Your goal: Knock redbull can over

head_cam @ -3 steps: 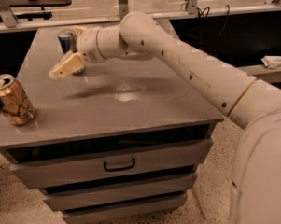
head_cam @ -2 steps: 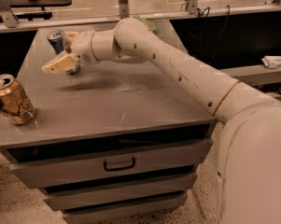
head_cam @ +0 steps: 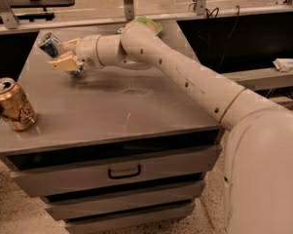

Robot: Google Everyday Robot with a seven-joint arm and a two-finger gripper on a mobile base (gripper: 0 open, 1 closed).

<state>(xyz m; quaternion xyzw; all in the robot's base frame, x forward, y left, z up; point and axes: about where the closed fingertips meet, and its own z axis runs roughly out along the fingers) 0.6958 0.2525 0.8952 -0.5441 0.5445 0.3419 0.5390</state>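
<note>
— Where is the hand (head_cam: 59, 53)?

— Over the back left part of the grey metal bench (head_cam: 136, 106), at the end of the long white arm (head_cam: 185, 77). Its two tan fingers (head_cam: 67, 63) are closing on a can.

— And the slim blue-and-silver redbull can (head_cam: 52, 46)?

— Right at the hand, touching it as far as I can see. The lower finger crosses in front of the can's bottom half, and the silver top pokes out just beyond the fingertips.

— Is it upright?

— No. A second ago it stood close to straight. Now it leans hard, with its top tipped away from the hand and its base nearer the wrist. It isn't flat on the bench yet.

— Has the hand itself shifted?

— Yes. A second ago it was on the near side of the can. It has since swung further out across the bench into the can.

— What else is there?

— A wider gold drink can (head_cam: 12, 106) stands well apart from the hand, near the bench's front edge, and it hasn't moved. Under the bench top is a drawer with a dark handle (head_cam: 124, 171).
</note>
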